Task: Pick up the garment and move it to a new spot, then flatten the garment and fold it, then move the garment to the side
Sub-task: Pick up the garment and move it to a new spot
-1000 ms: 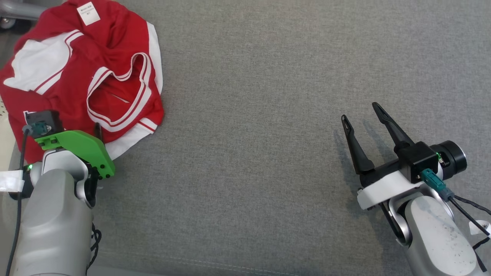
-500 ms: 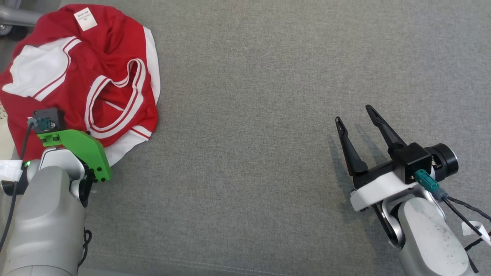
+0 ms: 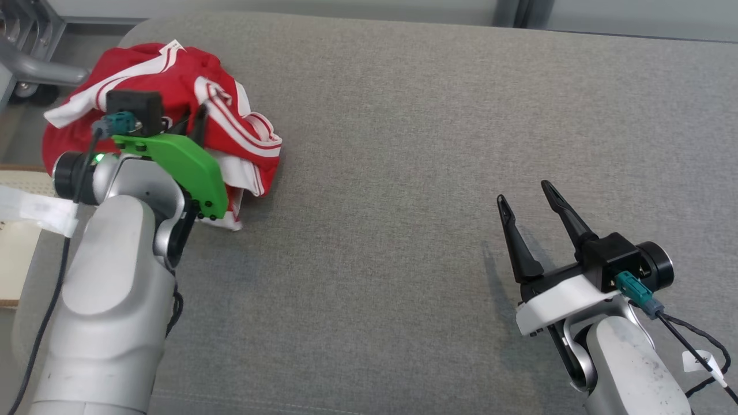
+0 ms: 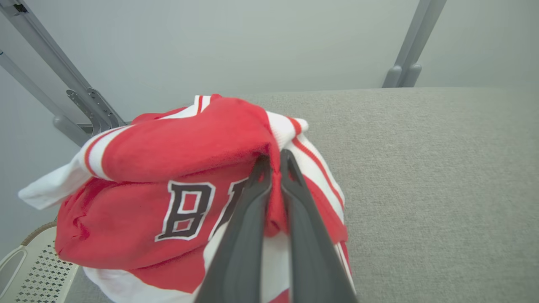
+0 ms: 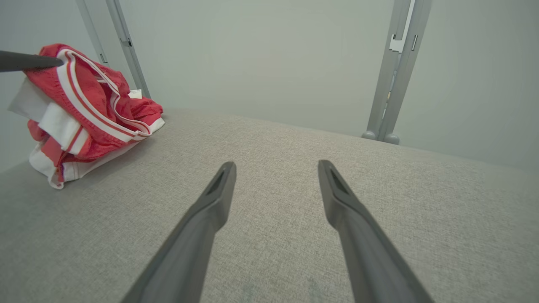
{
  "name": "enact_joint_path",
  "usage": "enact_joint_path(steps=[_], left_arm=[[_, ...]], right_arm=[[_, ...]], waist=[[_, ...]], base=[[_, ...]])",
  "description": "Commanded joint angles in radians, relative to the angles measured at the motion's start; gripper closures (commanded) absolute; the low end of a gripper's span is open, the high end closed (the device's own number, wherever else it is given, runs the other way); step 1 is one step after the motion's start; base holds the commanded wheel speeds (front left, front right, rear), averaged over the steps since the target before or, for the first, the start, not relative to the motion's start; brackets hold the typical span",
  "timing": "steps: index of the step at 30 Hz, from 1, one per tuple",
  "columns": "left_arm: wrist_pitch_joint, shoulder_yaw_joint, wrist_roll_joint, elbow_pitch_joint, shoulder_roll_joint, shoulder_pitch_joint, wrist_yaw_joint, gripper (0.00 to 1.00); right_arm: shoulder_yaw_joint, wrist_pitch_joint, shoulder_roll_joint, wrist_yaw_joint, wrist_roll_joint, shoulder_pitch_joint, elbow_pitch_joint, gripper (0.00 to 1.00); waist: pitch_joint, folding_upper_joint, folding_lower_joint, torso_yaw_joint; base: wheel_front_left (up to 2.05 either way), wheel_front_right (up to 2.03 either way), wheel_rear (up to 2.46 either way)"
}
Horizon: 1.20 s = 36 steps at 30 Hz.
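Note:
The garment (image 3: 236, 129) is a red jersey with white stripes and dark lettering, bunched at the far left of the grey padded surface. My left gripper (image 3: 196, 118) is shut on a fold of the garment (image 4: 189, 155), pulling the cloth up into a heap whose lower part still rests on the surface. In the right wrist view the garment (image 5: 84, 113) shows at the far left. My right gripper (image 3: 524, 199) stands open over bare surface at the lower right, far from the garment, and its fingers (image 5: 217, 193) hold nothing.
The grey padded surface (image 3: 403, 173) stretches wide between the two arms. Grey metal frame posts (image 5: 389, 75) stand beyond its far edge. A pale perforated basket (image 4: 29, 269) sits off the left edge, below the garment.
My left gripper has shut on the garment and lifted it, so the flat spread became a bunched heap. The head camera has tilted up. My right gripper stayed open.

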Motion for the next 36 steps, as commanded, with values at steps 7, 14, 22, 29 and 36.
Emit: enact_joint_path(steps=[7, 14, 22, 29, 36], left_arm=[[0.118, -0.091, -0.026, -0.39, -0.02, 0.097, -0.003, 1.0], [0.215, -0.183, -0.053, -0.646, -0.076, 0.164, 0.012, 1.0], [0.214, -0.313, -0.112, -0.71, -0.124, 0.17, 0.045, 1.0], [0.156, -0.428, -0.137, -0.616, -0.127, 0.127, 0.119, 1.0], [0.09, -0.51, -0.164, -0.39, -0.127, 0.14, 0.145, 1.0]], right_arm=[[-0.009, -0.003, 0.015, 0.0, 0.011, 0.026, 0.001, 0.0], [-0.012, -0.003, 0.022, 0.0, 0.018, 0.028, -0.003, 0.0], [-0.015, -0.003, 0.026, 0.0, 0.032, 0.029, -0.004, 0.0], [-0.016, -0.003, 0.027, 0.0, 0.064, 0.033, -0.011, 0.0], [-0.034, -0.003, 0.027, 0.0, 0.078, 0.035, -0.021, 0.0]], waist=[[-0.057, 0.0, 0.0, -0.103], [-0.062, 0.0, 0.0, -0.229], [-0.06, 0.0, 0.0, -0.405], [-0.036, 0.0, 0.0, -0.539], [-0.009, 0.0, 0.0, -0.594]], base=[[0.0, 0.0, 0.0], [0.0, 0.0, 0.0], [0.0, 0.0, 0.0], [0.0, 0.0, 0.0], [0.0, 0.0, 0.0]])
